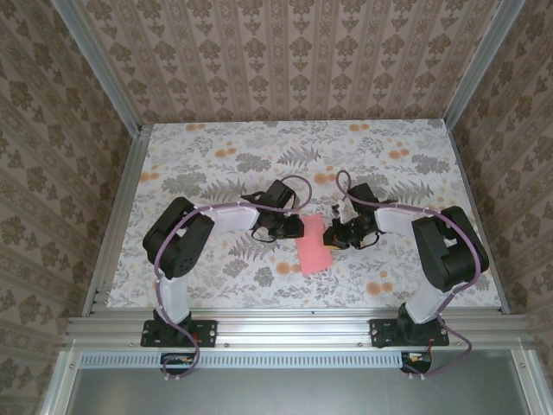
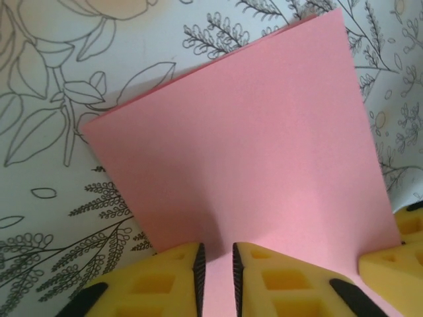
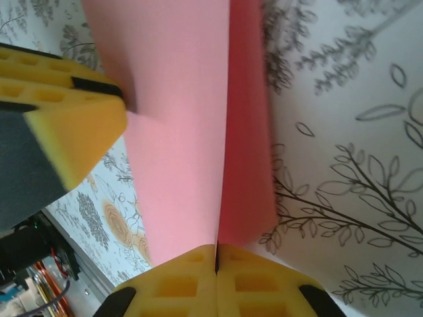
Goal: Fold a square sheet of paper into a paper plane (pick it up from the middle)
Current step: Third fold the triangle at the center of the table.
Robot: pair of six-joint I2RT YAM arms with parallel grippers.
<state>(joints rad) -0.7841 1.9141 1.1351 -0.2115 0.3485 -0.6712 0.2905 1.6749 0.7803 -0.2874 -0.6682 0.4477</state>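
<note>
Right gripper point(image 3: 216, 259) has its fingers pressed together on an edge of the sheet of paper point(image 1: 314, 246), which lies on the table point(image 1: 216, 164) at centre. Left gripper point(image 2: 215, 272), at the sheet's 9 o'clock overhead, holds its fingers a slit apart over the pink. Thin, light and floppy, the sheet would probably crease or slip, so a gentle mid-edge pinch suits it. Right wrist view reveals a lifted layer shading another beneath, whereas overhead it reads as a flat rectangle

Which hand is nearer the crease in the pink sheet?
Left. The right hand pinches the pink sheet on its upper layer's free edge; the left hand sits at the sheet's folded side, by the crease.
</note>
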